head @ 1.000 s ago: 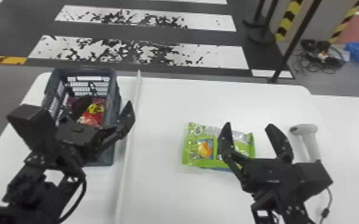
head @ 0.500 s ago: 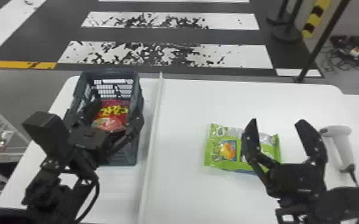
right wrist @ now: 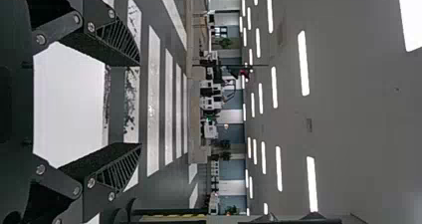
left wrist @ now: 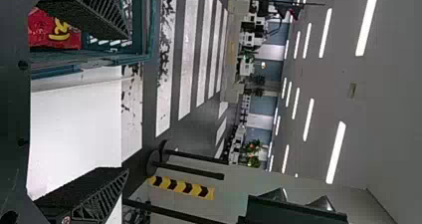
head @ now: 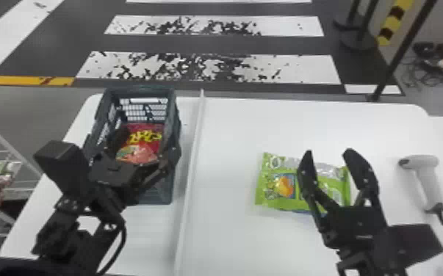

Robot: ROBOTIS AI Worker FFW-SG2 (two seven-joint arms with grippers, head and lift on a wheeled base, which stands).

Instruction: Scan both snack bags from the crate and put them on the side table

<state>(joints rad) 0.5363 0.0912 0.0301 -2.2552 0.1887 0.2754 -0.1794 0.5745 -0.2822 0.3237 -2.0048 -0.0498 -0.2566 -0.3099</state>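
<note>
the red snack bag [head: 145, 137] was held within the dark crate [head: 158, 195], on the left part of the white table [head: 227, 242]. the green snack bag [head: 285, 185] was laid flat on the table, to the right of the thin divider [head: 190, 165]. the scanner [head: 427, 176] was placed farther right, with nothing gripped around its handle.

the left gripper [head: 148, 138] was seen open at the crate, its fingers parted and nothing held between them; whether the red bag was touched could not be told. the right gripper [head: 328, 151] was also spread wide and empty, in line with the green bag.

both bags were judged to be light and soft, with slick, crinkly film that could be slid out of a loose hold and contents that could be crushed by a hard one. for the red bag, a gentle pinch across the body was judged best, clear of the crate walls. the green bag could be taken by its long edges, with its printed code left uncovered for the scanner.
</note>
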